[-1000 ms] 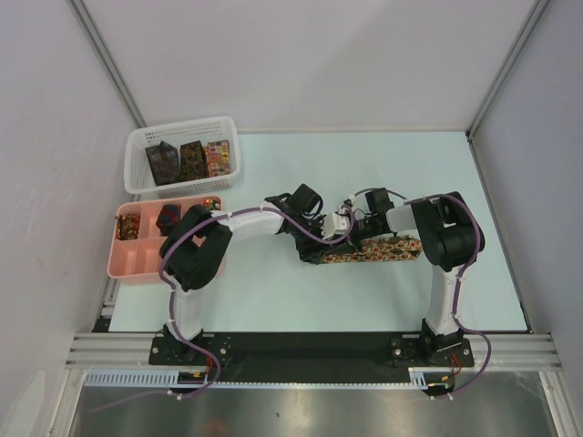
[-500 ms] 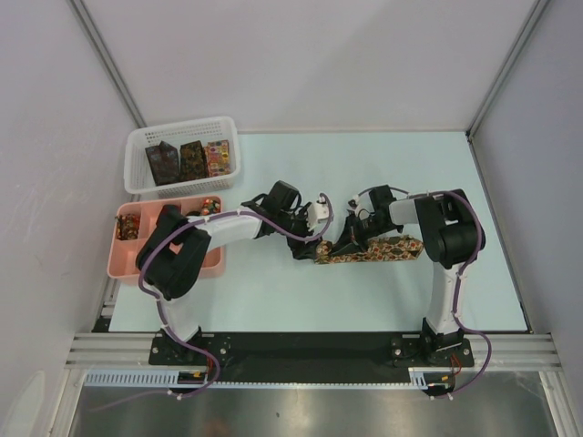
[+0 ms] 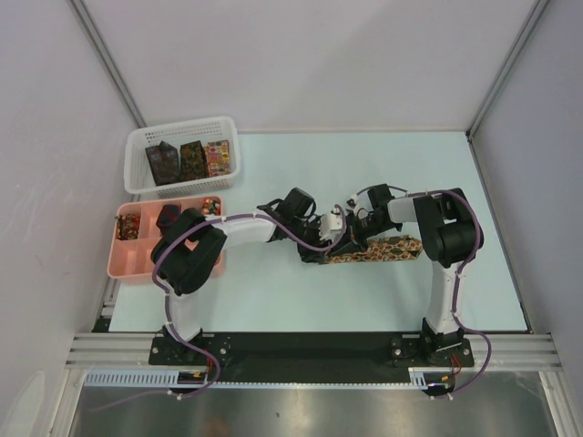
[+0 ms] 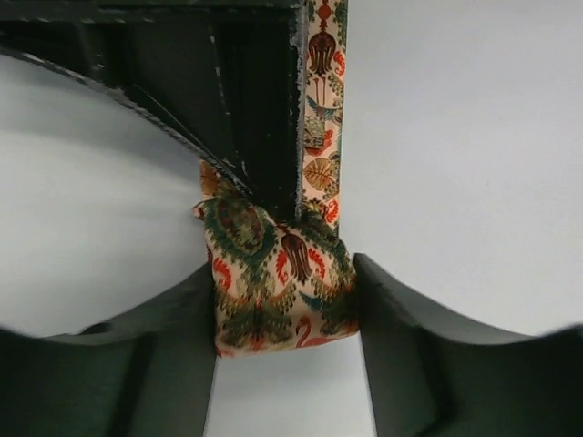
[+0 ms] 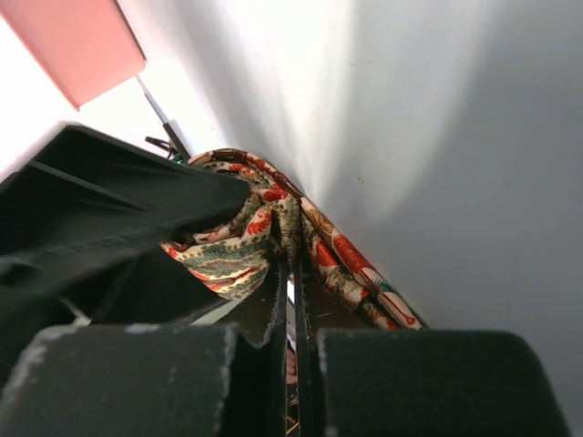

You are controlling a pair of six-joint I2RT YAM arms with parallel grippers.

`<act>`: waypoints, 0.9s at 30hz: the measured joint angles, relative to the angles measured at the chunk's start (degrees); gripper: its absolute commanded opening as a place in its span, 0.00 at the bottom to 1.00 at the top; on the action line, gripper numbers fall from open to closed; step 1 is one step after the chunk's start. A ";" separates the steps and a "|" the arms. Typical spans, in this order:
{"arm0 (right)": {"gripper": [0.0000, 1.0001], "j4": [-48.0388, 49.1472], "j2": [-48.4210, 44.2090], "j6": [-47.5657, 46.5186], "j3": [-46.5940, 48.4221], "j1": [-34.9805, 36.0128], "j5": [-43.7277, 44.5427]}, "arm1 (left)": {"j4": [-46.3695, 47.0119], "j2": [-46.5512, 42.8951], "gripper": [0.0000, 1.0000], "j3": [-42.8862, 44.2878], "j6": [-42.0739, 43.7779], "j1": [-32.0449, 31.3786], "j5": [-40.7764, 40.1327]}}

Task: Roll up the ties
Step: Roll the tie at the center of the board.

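Note:
A tie (image 3: pixel 383 248) with a red, green and cream pattern lies as a strip across the table's middle. Its left end is bunched into a thick fold (image 4: pixel 278 287). My left gripper (image 3: pixel 330 238) (image 4: pixel 284 305) is closing on that fold, one finger against each side. My right gripper (image 3: pixel 350 238) (image 5: pixel 293 259) is shut on the tie just behind the fold, its dark fingers (image 4: pixel 264 137) coming down onto the cloth. From there the strip (image 5: pixel 351 269) runs off to the right. Three more folded ties (image 3: pixel 191 160) stand in the white basket (image 3: pixel 137 173). Small rolls (image 3: pixel 168 217) sit in the pink tray (image 3: pixel 127 264).
The basket and the pink tray stand together at the table's far left, the tray nearer the arms. Both wrists meet over the middle, close together. Grey walls close in the table at the back and sides.
My left gripper drew back to the left a little, then returned to the tie's folded end. The right gripper kept its place on the tie.

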 measured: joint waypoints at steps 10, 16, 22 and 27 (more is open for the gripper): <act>0.39 -3.52 -0.48 -2.73 1.38 -1.46 -0.57 | -3.04 0.83 0.24 1.60 2.95 -1.11 -3.82; 0.43 -4.61 -5.18 -3.43 1.36 -3.08 -0.83 | -3.58 0.83 0.26 1.79 3.39 -1.36 -4.52; 0.41 -1.79 -6.54 -1.18 1.03 -0.24 -1.92 | -4.39 0.96 0.29 2.27 3.41 -1.44 -4.74; 0.20 -1.07 -6.43 -1.11 0.90 1.09 -0.33 | -4.79 1.05 0.36 2.49 3.41 -1.44 -4.81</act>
